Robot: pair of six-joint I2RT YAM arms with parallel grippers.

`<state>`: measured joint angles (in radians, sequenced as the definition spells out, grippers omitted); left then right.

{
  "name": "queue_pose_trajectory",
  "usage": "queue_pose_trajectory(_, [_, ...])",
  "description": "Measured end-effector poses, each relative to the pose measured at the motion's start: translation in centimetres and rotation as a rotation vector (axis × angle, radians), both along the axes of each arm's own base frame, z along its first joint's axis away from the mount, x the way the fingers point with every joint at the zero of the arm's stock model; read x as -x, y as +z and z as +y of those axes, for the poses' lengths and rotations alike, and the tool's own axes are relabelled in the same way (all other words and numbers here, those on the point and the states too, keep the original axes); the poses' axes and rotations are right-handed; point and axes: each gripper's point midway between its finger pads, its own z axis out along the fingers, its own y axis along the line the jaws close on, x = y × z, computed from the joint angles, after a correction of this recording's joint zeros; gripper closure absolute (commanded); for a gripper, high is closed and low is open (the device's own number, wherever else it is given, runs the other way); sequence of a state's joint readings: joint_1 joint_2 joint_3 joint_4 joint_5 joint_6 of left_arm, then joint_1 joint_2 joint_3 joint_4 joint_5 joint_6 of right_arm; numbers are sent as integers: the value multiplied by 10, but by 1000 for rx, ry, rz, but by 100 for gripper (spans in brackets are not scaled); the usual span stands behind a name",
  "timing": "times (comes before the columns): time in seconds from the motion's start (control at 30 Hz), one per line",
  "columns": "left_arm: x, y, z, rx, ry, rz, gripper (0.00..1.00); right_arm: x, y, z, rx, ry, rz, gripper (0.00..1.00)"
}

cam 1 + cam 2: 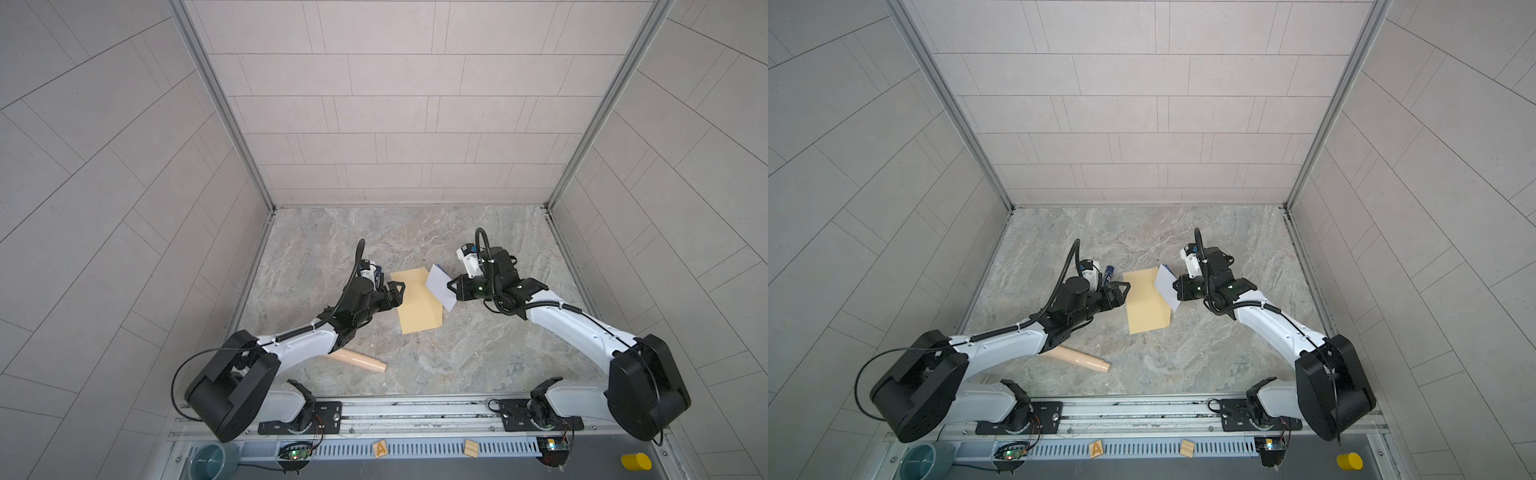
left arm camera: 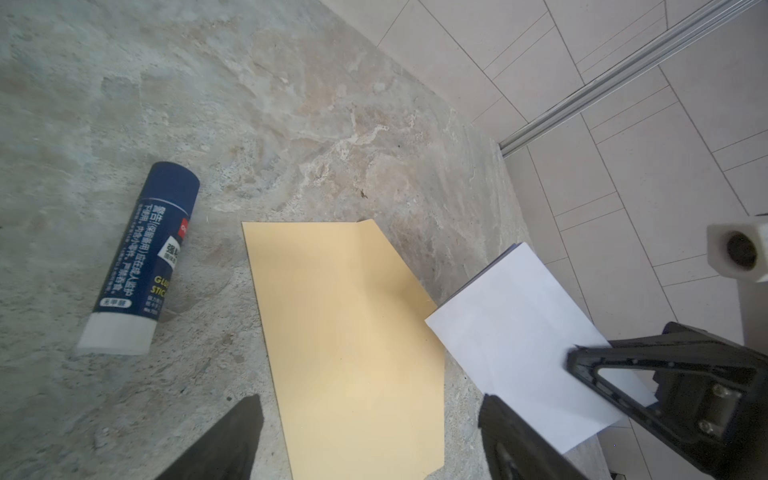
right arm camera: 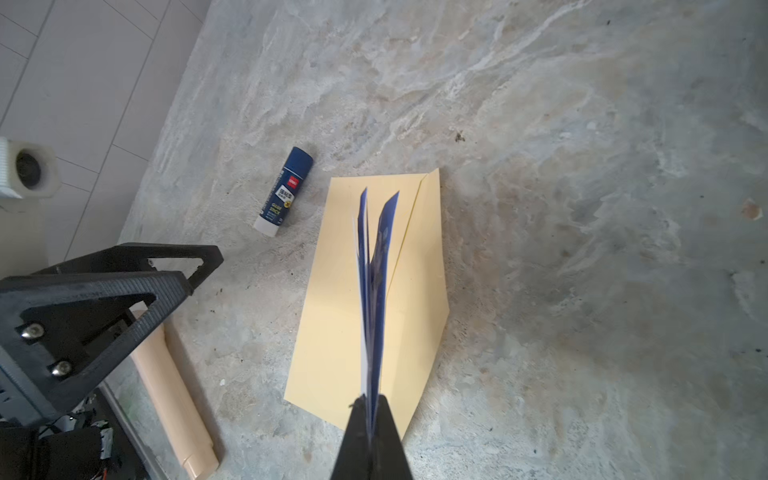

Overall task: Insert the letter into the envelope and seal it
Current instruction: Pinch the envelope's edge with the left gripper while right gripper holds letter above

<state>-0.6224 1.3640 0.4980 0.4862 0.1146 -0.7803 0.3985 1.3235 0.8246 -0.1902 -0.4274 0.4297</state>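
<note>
The tan envelope (image 1: 415,307) (image 1: 1146,311) lies flat on the marble table, its angled flap spread open toward the right. My right gripper (image 3: 370,401) (image 1: 451,289) is shut on the folded letter (image 3: 374,270) (image 2: 511,316), white outside with dark blue inside. It holds the letter on edge, just above the envelope's (image 3: 332,291) flap side. My left gripper (image 2: 370,415) (image 1: 1124,287) is open at the envelope's (image 2: 349,332) left edge. Its jaws are wide apart and the envelope's edge is between them, not yet gripped.
A dark blue glue stick (image 2: 141,257) (image 3: 284,191) lies left of the envelope, beyond my left gripper. A beige cylinder (image 1: 361,361) (image 3: 174,395) lies near the front under the left arm. Tiled walls enclose the table on three sides.
</note>
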Motion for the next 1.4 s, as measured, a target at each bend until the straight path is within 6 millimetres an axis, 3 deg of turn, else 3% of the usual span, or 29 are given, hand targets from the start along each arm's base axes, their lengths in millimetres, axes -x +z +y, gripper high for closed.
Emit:
queue_pose_trajectory(0.2, [-2,-24,-6,-15,-20,40,12,-12,-28,-9,36,-34,74,100])
queue_pose_trajectory(0.37, [-2,-36,-10,-19,-33,58,13,-27,-36,-7,29,-36,106,100])
queue_pose_trajectory(0.73, [-2,-62,-10,-60,-44,101,37,-34,-55,0,11,-40,159,100])
queue_pose_trajectory(0.9, [-2,-73,-10,-77,-46,116,41,-35,-59,1,1,-39,166,100])
queue_pose_trajectory(1.1, [-3,-70,-10,-85,-49,104,37,-37,-57,2,-7,-40,161,100])
queue_pose_trajectory(1.2, [-2,-59,-8,-95,-53,77,32,-38,-57,-2,-8,-52,162,100])
queue_pose_trajectory(1.4, [-6,-42,-5,-114,-46,26,31,-37,-47,-6,-33,-70,131,100])
